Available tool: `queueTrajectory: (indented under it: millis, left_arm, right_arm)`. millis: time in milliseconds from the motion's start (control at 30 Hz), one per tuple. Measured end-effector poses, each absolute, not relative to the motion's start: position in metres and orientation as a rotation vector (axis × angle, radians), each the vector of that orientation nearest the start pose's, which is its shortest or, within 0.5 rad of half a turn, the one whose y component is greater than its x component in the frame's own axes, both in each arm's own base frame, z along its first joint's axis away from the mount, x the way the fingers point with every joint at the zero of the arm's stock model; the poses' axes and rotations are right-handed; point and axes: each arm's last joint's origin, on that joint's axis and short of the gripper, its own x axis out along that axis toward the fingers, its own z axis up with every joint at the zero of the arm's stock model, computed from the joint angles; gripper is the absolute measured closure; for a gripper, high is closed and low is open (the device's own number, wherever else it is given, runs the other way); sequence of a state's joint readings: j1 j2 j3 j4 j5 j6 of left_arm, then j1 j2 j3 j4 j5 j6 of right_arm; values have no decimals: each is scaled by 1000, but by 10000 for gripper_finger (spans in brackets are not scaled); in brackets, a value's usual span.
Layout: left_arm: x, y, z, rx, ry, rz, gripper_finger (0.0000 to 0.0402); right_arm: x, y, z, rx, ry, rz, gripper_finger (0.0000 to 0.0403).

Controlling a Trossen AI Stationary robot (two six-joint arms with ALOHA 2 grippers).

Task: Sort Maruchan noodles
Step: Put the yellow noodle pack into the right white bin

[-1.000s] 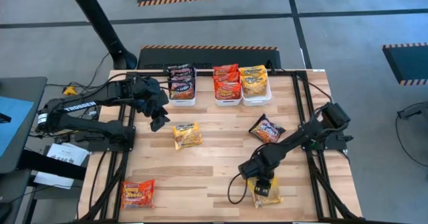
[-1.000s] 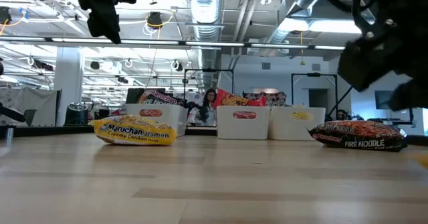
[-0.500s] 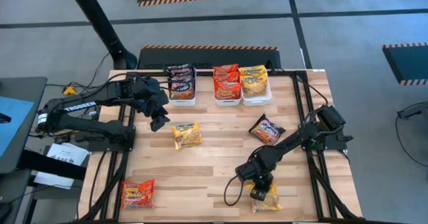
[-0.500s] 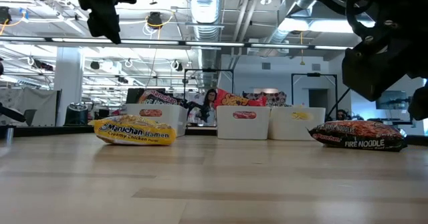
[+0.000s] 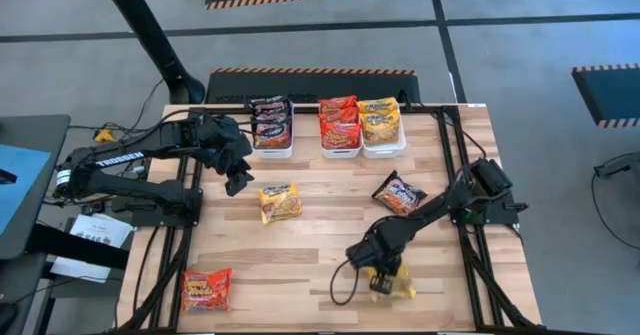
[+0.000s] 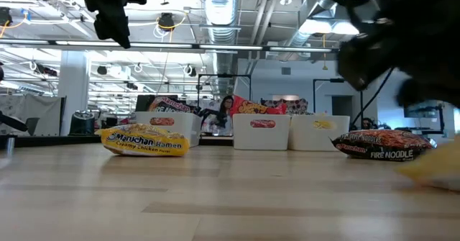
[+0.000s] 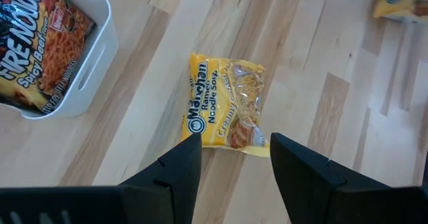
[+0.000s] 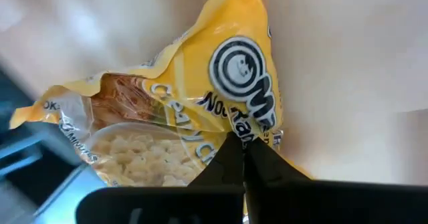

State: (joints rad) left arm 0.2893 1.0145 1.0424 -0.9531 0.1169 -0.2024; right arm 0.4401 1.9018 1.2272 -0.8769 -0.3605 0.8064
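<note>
While the left gripper [image 5: 237, 180] hangs open above the table, just beside a yellow packet [image 5: 280, 202] lying mid-table, the right gripper [image 5: 380, 282] is down at the near edge of the table, pinched shut on the edge of another yellow packet [image 8: 180, 110]. The right wrist view shows the fingers meeting on the wrapper's rim, not around the noodle block.

Three white bins [image 5: 383, 150] sit side by side at the far edge: dark packets in the left one, red in the middle, yellow in the right. A dark packet [image 5: 399, 193] lies loose right of centre, and a red packet [image 5: 206, 289] lies near the front left corner.

The step in hand looks like lifting the pinched packet toward the yellow bin. A thin grip on crinkly plastic can slip, so a slow, straight lift seems wise, carrying it high enough to clear the dark packet and the bin wall before letting go.
</note>
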Motion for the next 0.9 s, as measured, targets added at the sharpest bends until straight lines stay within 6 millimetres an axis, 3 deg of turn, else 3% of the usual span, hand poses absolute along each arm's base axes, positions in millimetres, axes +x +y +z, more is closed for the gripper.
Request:
queueTrajectory:
  millis: [200, 500, 900]
  left_arm:
    - [175, 49, 317, -374, 891, 253, 237]
    - [175, 49, 317, -375, 891, 253, 237]
    - [175, 49, 317, -376, 891, 254, 237]
  right_arm:
    - [315, 131, 181, 369, 1700, -167, 398]
    - [339, 82, 232, 188, 1613, -300, 398]
    - [336, -3, 290, -83, 1592, -516, 398]
